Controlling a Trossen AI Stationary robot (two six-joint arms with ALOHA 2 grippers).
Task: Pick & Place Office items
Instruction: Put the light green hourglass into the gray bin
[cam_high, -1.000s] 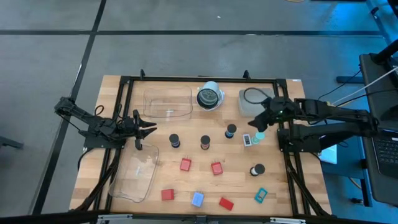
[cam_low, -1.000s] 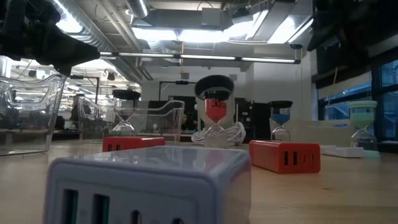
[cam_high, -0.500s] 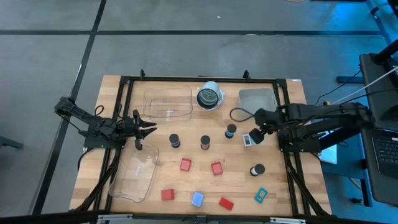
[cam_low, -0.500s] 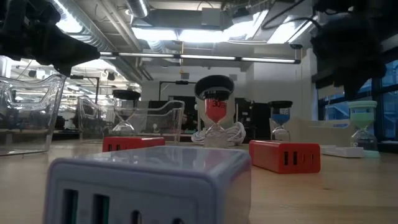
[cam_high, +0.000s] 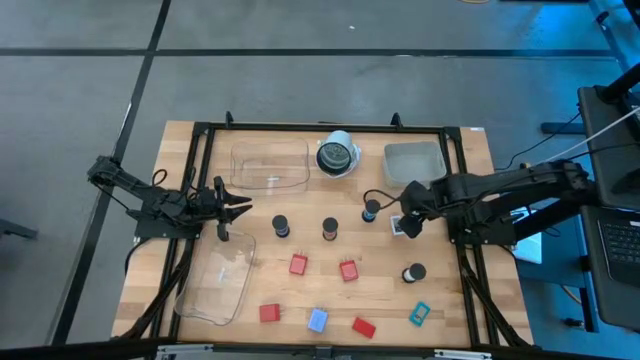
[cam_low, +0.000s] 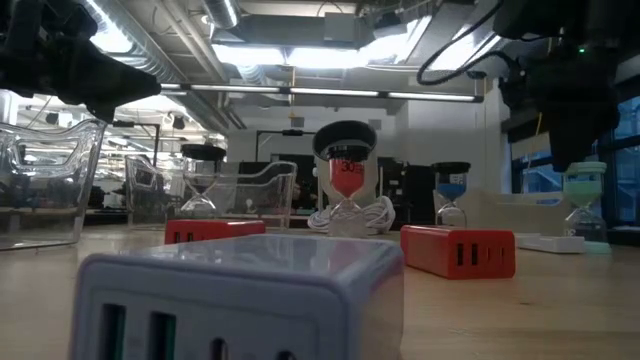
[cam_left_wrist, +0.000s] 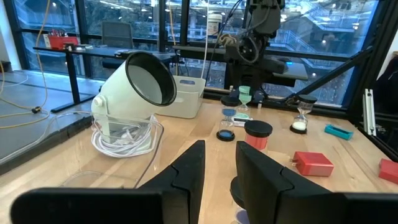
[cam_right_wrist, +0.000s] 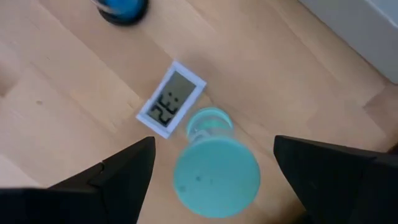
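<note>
My right gripper (cam_high: 408, 218) hangs open over the teal hourglass (cam_right_wrist: 215, 177), pointing down. In the right wrist view (cam_right_wrist: 213, 146) one finger stands on each side of its round cap, clear of it. The hourglass stands upright on the table (cam_low: 585, 200) beside a small white digital clock (cam_right_wrist: 170, 99). Red blocks (cam_high: 298, 265) (cam_high: 348, 270), black-capped hourglasses (cam_high: 281, 226) (cam_high: 330, 229), a pale-blue charger (cam_high: 317, 320) and a teal rectangle (cam_high: 419, 314) lie spread over the table. My left gripper (cam_high: 240, 207) waits at the left side, slightly open and empty (cam_left_wrist: 219, 155).
Two clear trays sit at the far left (cam_high: 270, 165) and near left (cam_high: 215, 280). A round white, black-rimmed object (cam_high: 338, 155) with a coiled cable and a grey bin (cam_high: 415, 162) stand along the far edge. A blue hourglass (cam_high: 371, 210) stands just left of my right gripper.
My right gripper has moved from beside the grey bin toward the table's near side and come down over the teal hourglass, staying open. The hourglass and the other items have not moved.
</note>
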